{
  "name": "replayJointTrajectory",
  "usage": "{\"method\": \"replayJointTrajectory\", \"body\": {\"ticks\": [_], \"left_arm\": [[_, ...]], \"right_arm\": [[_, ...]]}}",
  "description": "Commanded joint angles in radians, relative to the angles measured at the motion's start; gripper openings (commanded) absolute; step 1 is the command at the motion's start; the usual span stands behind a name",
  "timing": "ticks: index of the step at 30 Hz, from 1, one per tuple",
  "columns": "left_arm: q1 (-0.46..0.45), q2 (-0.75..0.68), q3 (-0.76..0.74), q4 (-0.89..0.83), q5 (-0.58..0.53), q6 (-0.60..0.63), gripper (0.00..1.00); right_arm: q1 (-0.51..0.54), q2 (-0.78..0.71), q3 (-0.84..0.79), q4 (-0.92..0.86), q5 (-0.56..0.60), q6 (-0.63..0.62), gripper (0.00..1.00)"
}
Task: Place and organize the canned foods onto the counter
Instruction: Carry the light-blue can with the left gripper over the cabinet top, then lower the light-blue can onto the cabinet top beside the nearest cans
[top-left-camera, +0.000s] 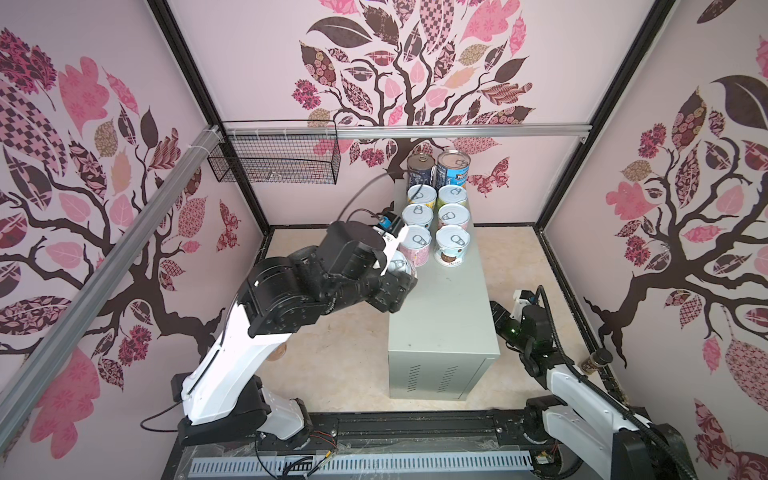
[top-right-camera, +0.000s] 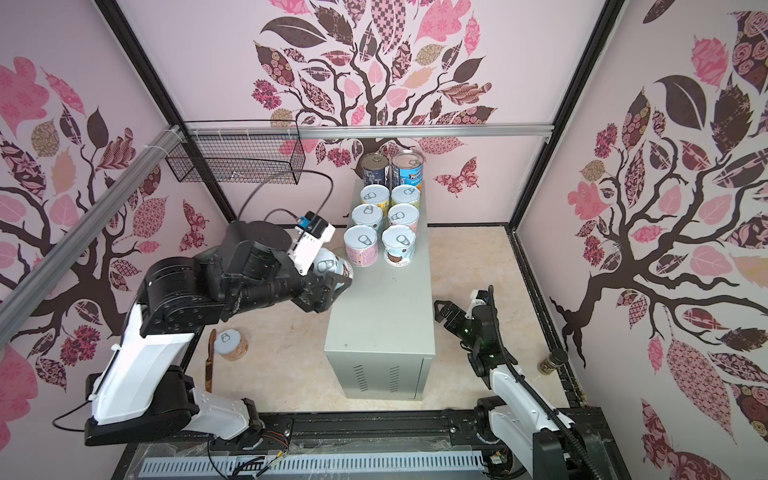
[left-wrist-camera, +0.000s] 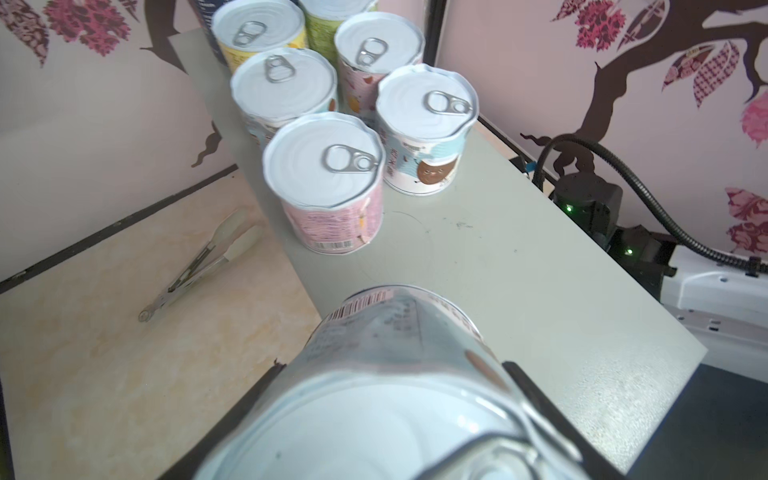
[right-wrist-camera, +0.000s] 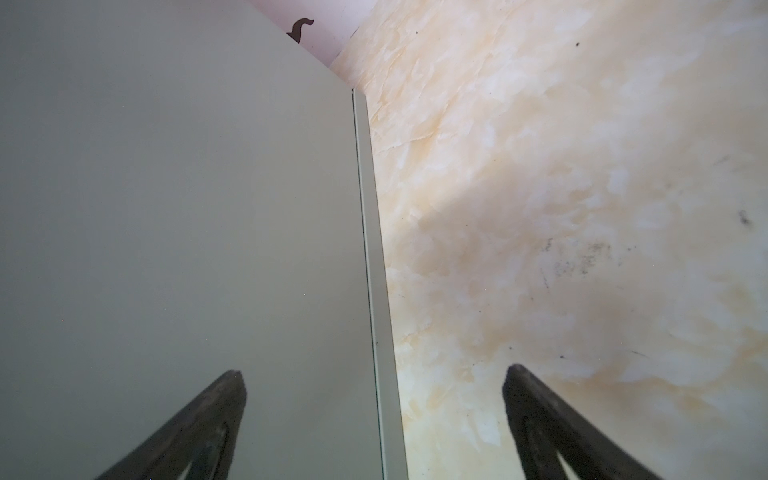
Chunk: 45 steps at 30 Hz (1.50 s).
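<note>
While the held can (top-left-camera: 401, 266) tilts in the left jaws, eight cans (top-left-camera: 452, 241) stand in two rows on the tabletop (top-left-camera: 449, 307).
In both top views the held can (top-right-camera: 331, 266) hangs over the tabletop's (top-right-camera: 382, 316) 9 o'clock edge, at 7 o'clock of the pink can (top-right-camera: 360, 246); in a top view a floor can (top-right-camera: 232, 343) sits at 8 o'clock. Left wrist view: the jaws pinch the held can's (left-wrist-camera: 395, 353) sides; tongs (left-wrist-camera: 199, 266) lie on the floor (left-wrist-camera: 104, 374). Right wrist view: right jaws wide, empty, beside the tabletop's (right-wrist-camera: 166, 208) side.

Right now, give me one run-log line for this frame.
left pincer: shut on tilted can at left edge of counter | right pincer: open, empty, beside counter | counter: eight cans standing, two rows | floor: lone can
</note>
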Motion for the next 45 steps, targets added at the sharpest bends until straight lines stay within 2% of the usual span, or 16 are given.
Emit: {"method": "replayJointTrajectory", "body": {"ticks": [1,8,14,18,24,27,38,45], "left_arm": [[-0.066,0.032,0.058,0.003,-0.076,0.006,0.58],[-0.162,0.135,0.108,-0.013,-0.082,0.007,0.57],[-0.168,0.212,0.152,0.018,-0.086,0.028,0.58],[-0.168,0.284,0.242,0.018,-0.104,0.045,0.58],[-0.133,0.367,0.322,0.032,-0.093,0.054,0.58],[-0.095,0.378,0.319,0.038,-0.068,0.041,0.58],[-0.060,0.416,0.323,0.077,-0.039,0.044,0.59],[-0.051,0.438,0.328,0.075,-0.038,0.047,0.65]], "right_arm": [[0.004,0.018,0.010,0.019,-0.004,-0.011,1.00],[0.006,0.031,0.011,0.027,-0.014,-0.007,1.00],[0.008,0.028,0.007,0.028,-0.017,-0.006,1.00],[0.009,0.020,0.006,0.025,-0.018,-0.004,1.00],[0.010,0.012,0.002,0.027,-0.025,0.001,1.00],[0.012,0.005,-0.003,0.033,-0.027,0.005,1.00],[0.018,0.004,-0.012,0.051,-0.035,0.017,1.00],[0.019,0.002,-0.012,0.053,-0.037,0.019,1.00]]}}
